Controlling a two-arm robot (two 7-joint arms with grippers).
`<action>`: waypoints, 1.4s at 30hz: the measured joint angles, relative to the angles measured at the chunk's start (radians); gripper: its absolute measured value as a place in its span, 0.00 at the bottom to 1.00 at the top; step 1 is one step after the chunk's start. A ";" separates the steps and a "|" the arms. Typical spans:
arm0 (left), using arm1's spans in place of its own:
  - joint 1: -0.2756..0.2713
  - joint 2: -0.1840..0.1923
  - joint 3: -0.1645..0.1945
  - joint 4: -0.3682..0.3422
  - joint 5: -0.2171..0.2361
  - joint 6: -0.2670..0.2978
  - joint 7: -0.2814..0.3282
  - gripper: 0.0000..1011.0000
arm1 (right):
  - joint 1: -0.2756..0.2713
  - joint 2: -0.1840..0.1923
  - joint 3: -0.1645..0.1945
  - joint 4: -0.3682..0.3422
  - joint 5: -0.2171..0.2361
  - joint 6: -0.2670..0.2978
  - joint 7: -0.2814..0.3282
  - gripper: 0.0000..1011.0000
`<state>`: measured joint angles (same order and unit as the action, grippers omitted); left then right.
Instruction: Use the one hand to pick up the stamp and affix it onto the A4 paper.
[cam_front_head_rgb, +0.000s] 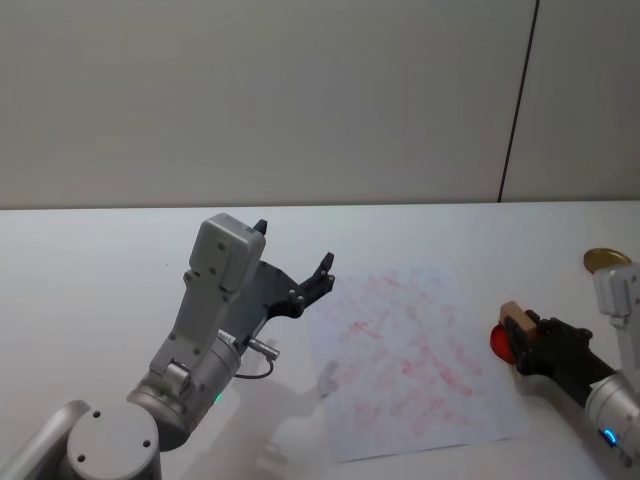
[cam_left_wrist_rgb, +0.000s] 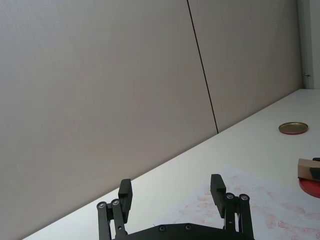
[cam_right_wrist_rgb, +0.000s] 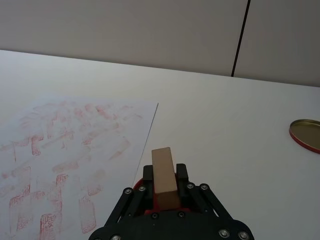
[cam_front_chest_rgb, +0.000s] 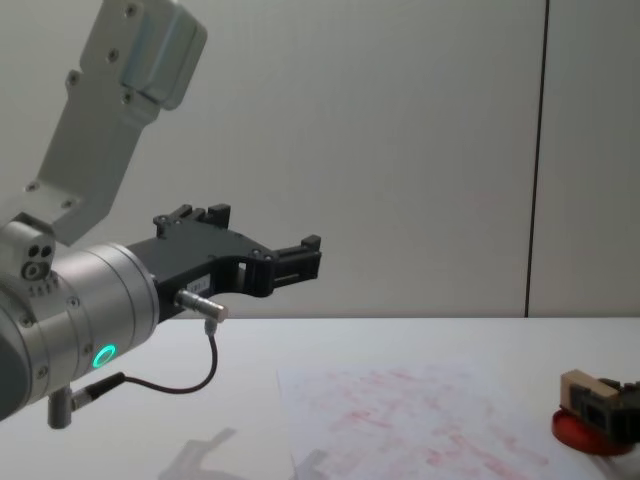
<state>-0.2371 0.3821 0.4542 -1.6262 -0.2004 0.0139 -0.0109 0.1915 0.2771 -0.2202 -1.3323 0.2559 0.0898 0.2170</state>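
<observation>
1. On the right side of the worktop (cam_front_head_rgb: 100, 270), just beside the right edge of the A4 paper (cam_front_head_rgb: 410, 360), the stamp (cam_front_head_rgb: 516, 320) is held in the right claw (cam_front_head_rgb: 522, 335), whose two black fingers are pressed against its opposite long sides.
2. The stamp is seen above the round red ink pad (cam_front_head_rgb: 500, 342). Whether its lower end touches the pad cannot be told, since that end is hidden by the fingers.
3. The long axis of the stamp (cam_right_wrist_rgb: 164, 167) is shown in the right wrist view to run along the line of the claw's (cam_right_wrist_rgb: 167, 196) reach, crosswise to the fingers' squeeze. One end is sunk between the fingers and the other stands free of them.
4. From the chest view, the free end of the stamp (cam_front_chest_rgb: 577, 385) is seen raised above the pad (cam_front_chest_rgb: 575, 430) and turned toward the paper (cam_front_chest_rgb: 400, 400), with the claw (cam_front_chest_rgb: 600, 405) low behind it.
5. The paper is laid flat on the worktop and is covered with faint red marks.
6. The left claw (cam_front_head_rgb: 293, 247) is held high over the worktop near the left edge of the paper, with its fingers spread wide apart and nothing between them (cam_left_wrist_rgb: 171, 187).
7. A round gold lid (cam_front_head_rgb: 607, 260) is seen lying flat, farther back than the right claw and well apart from the paper.
</observation>
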 joint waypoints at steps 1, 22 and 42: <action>0.000 0.000 0.000 0.000 0.000 0.000 0.000 0.98 | 0.001 0.000 0.000 0.001 -0.003 -0.003 0.000 0.30; 0.000 0.000 0.000 0.000 0.000 0.000 0.000 0.98 | -0.011 -0.006 -0.024 -0.080 -0.037 -0.055 0.076 0.22; 0.000 0.000 0.000 0.000 0.000 0.000 0.000 0.98 | -0.059 -0.025 -0.078 -0.155 -0.029 -0.005 0.144 0.22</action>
<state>-0.2371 0.3821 0.4542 -1.6262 -0.2004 0.0138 -0.0109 0.1326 0.2517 -0.2980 -1.4872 0.2268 0.0850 0.3610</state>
